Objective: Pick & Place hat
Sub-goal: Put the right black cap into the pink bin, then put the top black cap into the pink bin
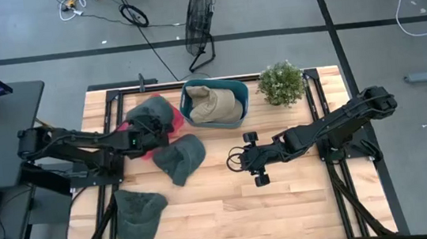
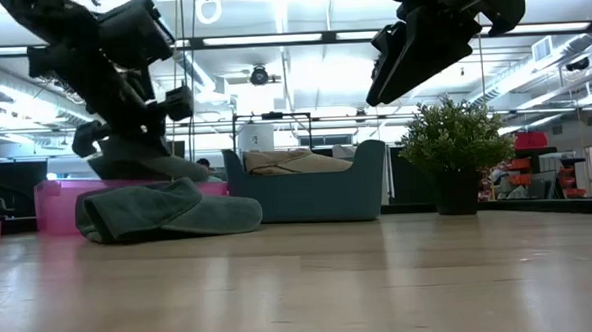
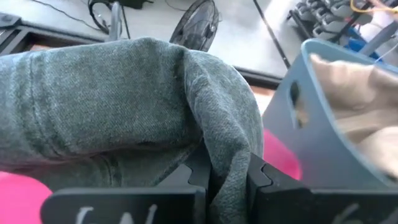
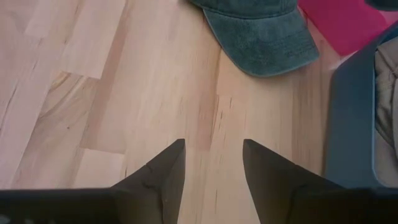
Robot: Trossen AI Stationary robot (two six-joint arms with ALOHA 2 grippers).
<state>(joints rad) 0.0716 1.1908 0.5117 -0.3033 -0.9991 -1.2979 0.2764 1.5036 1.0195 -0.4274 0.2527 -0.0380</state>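
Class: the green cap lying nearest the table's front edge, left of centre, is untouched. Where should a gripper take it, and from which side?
Probably the brim of the front green cap, from straight above. It lies flat and limp on the table, nothing touching it, so its thin brim edge should fit between open fingers better than the crown.

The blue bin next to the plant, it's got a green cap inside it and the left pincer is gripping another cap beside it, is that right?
Not quite. The blue bin next to the plant holds a beige cap, not a green one, as the high view shows. The rest stands: the left pincer is shut on a green cap beside the bin.
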